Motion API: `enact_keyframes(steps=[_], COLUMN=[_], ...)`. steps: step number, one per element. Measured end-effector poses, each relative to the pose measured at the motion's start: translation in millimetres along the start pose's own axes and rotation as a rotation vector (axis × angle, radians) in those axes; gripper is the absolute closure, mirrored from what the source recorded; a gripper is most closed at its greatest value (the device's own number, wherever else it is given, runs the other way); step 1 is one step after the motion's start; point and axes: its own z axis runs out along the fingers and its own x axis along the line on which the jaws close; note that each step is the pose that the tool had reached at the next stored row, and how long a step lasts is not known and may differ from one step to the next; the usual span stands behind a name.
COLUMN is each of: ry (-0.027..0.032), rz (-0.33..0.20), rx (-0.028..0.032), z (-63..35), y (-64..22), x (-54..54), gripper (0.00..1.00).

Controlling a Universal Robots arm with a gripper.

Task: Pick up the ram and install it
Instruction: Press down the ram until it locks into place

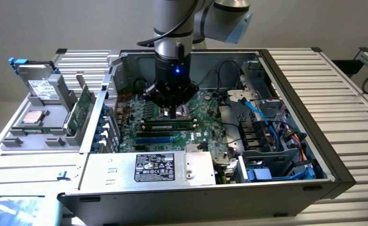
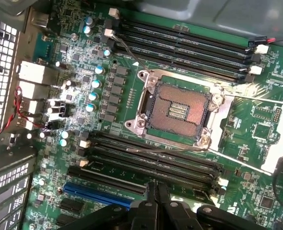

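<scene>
Ram [image 1: 166, 125] lay seated in a motherboard [image 1: 202, 117] slot, long axis running across the exterior view. Gripper [image 1: 173, 112] just above it, fingers closed, holding nothing. Open PC case [image 1: 297, 117] sat on slatted table [image 1: 353, 94].

Silver tube arm [image 1: 171, 23] with grey-blue joint cap, black cable down its side, blue LED just above the black gripper [image 1: 170, 112].

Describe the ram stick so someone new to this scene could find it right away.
Start at the open grey computer case and look down at its green motherboard. Just under the robot's black hand, which is shut, the ram, a thin green stick with dark chips, lies along a slot. The black and blue slots beside it are empty.
</scene>
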Motion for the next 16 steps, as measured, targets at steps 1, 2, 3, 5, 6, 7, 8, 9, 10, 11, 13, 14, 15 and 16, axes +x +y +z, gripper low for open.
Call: enact_keyframes(steps=[1,2,3,5,6,7,8,9,10,11,13,14,15,16], ry=[-0.0001,-0.0002,-0.0004,-0.0002,0.0002,0.0006,0.001,0.0013,0.0011,0.0005,-0.0028,-0.0056,-0.008,-0.0081], rz=[0.012,0.024,0.036,0.061,0.074,0.086,0.098,0.109,0.12,0.129,0.142,0.147,0.149,0.149], rx=[-0.0003,-0.0007,-0.001,-0.0019,-0.0024,-0.0027,-0.0032,-0.0036,-0.004,-0.0042,-0.0042,-0.0039,-0.0036,-0.0036], z=[0.0,0.0,0.0,0.0,0.0,0.0,0.0,0.0,0.0,0.0,0.1,0.1,0.1,0.1], y=[0.0,0.0,0.0,0.0,0.0,0.0,0.0,0.0,0.0,0.0,-0.1,0.0,0.0,0.0], x=[0.0,0.0,0.0,0.0,0.0,-0.1,0.0,0.0,0.0,-0.1,0.0,0.0,-0.1,-0.1], gripper=[0.88,0.88,0.88,0.88,0.88,0.88,0.88,0.88,0.88,0.88,0.88,0.88,0.88,0.88])
